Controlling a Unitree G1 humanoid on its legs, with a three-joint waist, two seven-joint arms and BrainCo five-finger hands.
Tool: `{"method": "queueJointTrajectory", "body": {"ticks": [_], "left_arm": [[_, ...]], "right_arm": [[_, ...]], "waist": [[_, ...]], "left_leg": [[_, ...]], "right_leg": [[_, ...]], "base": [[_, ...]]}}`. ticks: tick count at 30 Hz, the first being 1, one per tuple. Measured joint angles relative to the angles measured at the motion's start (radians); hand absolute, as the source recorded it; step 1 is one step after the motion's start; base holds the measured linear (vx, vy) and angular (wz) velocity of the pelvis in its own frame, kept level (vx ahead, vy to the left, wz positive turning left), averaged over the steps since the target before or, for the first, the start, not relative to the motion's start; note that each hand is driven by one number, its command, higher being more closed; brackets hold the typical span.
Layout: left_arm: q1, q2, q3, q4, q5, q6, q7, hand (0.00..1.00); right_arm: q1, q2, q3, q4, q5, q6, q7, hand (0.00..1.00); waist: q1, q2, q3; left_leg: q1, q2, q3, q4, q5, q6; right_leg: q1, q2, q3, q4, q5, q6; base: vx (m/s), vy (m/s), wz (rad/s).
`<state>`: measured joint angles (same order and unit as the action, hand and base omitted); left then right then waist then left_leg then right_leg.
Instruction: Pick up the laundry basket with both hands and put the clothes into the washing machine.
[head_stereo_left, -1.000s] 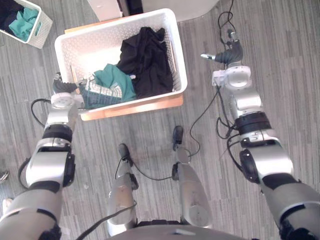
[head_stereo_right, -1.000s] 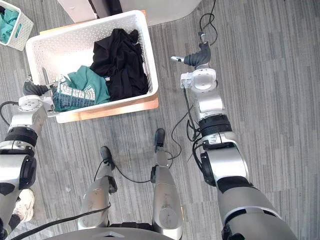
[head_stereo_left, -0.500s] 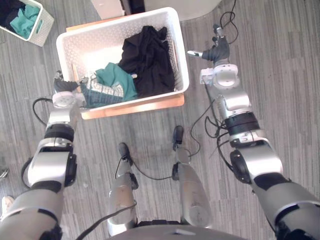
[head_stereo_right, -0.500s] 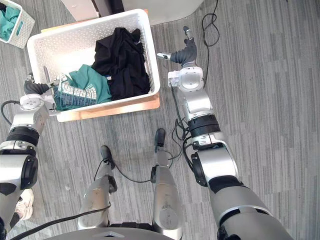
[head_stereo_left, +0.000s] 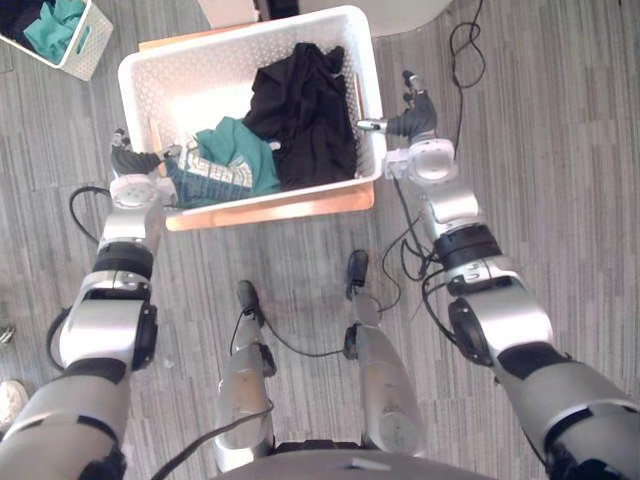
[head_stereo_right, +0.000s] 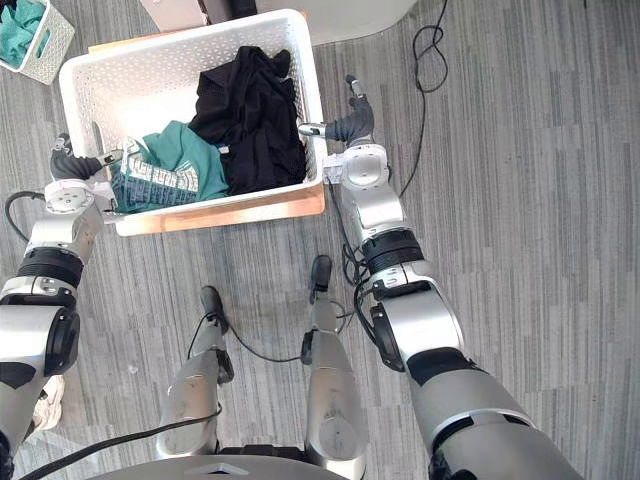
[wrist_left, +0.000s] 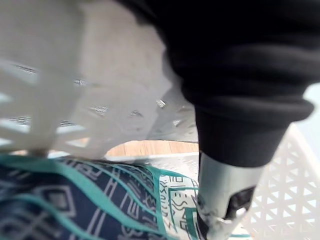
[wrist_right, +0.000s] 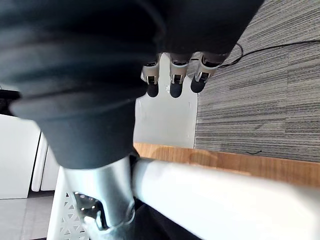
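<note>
The white laundry basket (head_stereo_left: 185, 95) stands on a wooden board (head_stereo_left: 300, 208) on the floor ahead. Inside lie black clothes (head_stereo_left: 305, 110), a teal garment (head_stereo_left: 238, 148) and a patterned teal-and-navy cloth (head_stereo_left: 205, 180). My left hand (head_stereo_left: 128, 165) is at the basket's near left corner, its thumb (wrist_left: 225, 195) reaching inside above the patterned cloth (wrist_left: 90, 205). My right hand (head_stereo_left: 415, 115) is against the right rim (wrist_right: 210, 195). Its fingers (wrist_right: 172, 85) point straight out past the rim and its thumb (wrist_right: 107, 200) lies inside the basket, so it is open.
A small white basket (head_stereo_left: 65, 35) with teal and dark clothes sits at the far left. A white appliance (head_stereo_left: 400, 12) stands just behind the big basket. Grey striped floor (head_stereo_left: 560, 150) stretches to the right.
My right hand has swung left from the open floor to the basket's right rim, with its thumb now over the rim. The left hand has stayed at its corner.
</note>
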<state>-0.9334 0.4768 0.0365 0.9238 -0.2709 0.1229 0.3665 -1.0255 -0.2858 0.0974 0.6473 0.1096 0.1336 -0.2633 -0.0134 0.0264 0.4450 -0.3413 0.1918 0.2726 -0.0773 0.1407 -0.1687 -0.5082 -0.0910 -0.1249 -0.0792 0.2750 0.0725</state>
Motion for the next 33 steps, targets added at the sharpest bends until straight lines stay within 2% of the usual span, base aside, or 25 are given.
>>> {"method": "queueJointTrajectory", "body": {"ticks": [3, 8, 9, 10, 16, 21, 28, 33], "left_arm": [[-0.004, 0.003, 0.000, -0.001, 0.000, 0.000, 0.001, 0.00], [-0.010, 0.008, -0.001, -0.001, 0.000, 0.000, 0.007, 0.00], [-0.011, 0.008, -0.001, -0.001, 0.000, 0.000, 0.007, 0.00], [-0.012, 0.009, -0.002, -0.001, 0.001, 0.000, 0.007, 1.00], [-0.013, 0.014, -0.021, 0.001, 0.001, 0.000, 0.005, 1.00], [-0.014, 0.018, -0.035, 0.004, 0.002, 0.000, -0.001, 1.00], [-0.019, 0.022, -0.039, 0.017, 0.023, 0.024, -0.003, 1.00], [-0.026, 0.027, -0.039, 0.031, 0.040, 0.026, -0.010, 1.00]], "right_arm": [[0.000, 0.002, 0.000, 0.008, -0.006, 0.001, 0.000, 0.00], [0.000, 0.007, 0.021, 0.047, -0.081, 0.010, 0.002, 0.00], [0.000, 0.008, 0.021, 0.050, -0.081, 0.012, 0.002, 1.00], [0.000, 0.009, 0.021, 0.052, -0.086, 0.015, 0.004, 1.00], [-0.006, 0.007, 0.058, 0.081, -0.154, 0.015, 0.037, 1.00], [-0.019, 0.001, 0.087, 0.081, -0.165, 0.015, 0.042, 1.00], [-0.047, 0.001, 0.131, 0.080, -0.236, 0.025, 0.045, 1.00], [-0.068, 0.000, 0.164, 0.077, -0.282, 0.038, 0.062, 1.00]], "waist": [[0.002, 0.000, 0.000], [0.004, 0.000, 0.000], [0.004, 0.000, 0.000], [0.004, 0.000, 0.000], [0.004, 0.000, 0.000], [0.004, 0.000, 0.000], [0.004, -0.001, 0.000], [0.004, -0.011, -0.003]], "left_leg": [[-0.007, 0.000, 0.000, 0.000, 0.005, 0.001], [-0.014, 0.000, 0.000, -0.001, 0.010, 0.000], [-0.014, 0.000, 0.000, -0.001, 0.011, 0.000], [-0.015, 0.000, 0.000, -0.001, 0.011, 0.000], [-0.015, 0.000, 0.000, -0.001, 0.013, -0.001], [-0.014, 0.000, 0.000, -0.001, 0.015, -0.001], [-0.008, 0.004, 0.003, 0.000, 0.015, -0.001], [-0.002, 0.010, 0.004, 0.000, 0.017, -0.004]], "right_leg": [[-0.007, 0.000, 0.001, 0.000, 0.002, -0.001], [-0.015, 0.001, 0.003, 0.000, 0.006, -0.002], [-0.015, 0.001, 0.003, 0.000, 0.006, -0.003], [-0.016, 0.001, 0.003, 0.000, 0.006, -0.003], [-0.016, 0.001, 0.003, 0.000, 0.008, -0.003], [-0.016, 0.001, 0.004, 0.000, 0.011, -0.005], [-0.012, 0.005, 0.006, 0.000, 0.014, -0.008], [-0.008, 0.012, 0.007, 0.001, 0.017, -0.011]], "base": [[-0.02, 0.020, 0.00], [-0.04, 0.036, -0.01], [-0.03, 0.034, 0.01], [0.00, 0.000, 0.00], [-0.03, 0.038, 0.00], [-0.03, 0.040, -0.01], [-0.02, 0.028, -0.01], [0.00, 0.000, -0.01]]}}
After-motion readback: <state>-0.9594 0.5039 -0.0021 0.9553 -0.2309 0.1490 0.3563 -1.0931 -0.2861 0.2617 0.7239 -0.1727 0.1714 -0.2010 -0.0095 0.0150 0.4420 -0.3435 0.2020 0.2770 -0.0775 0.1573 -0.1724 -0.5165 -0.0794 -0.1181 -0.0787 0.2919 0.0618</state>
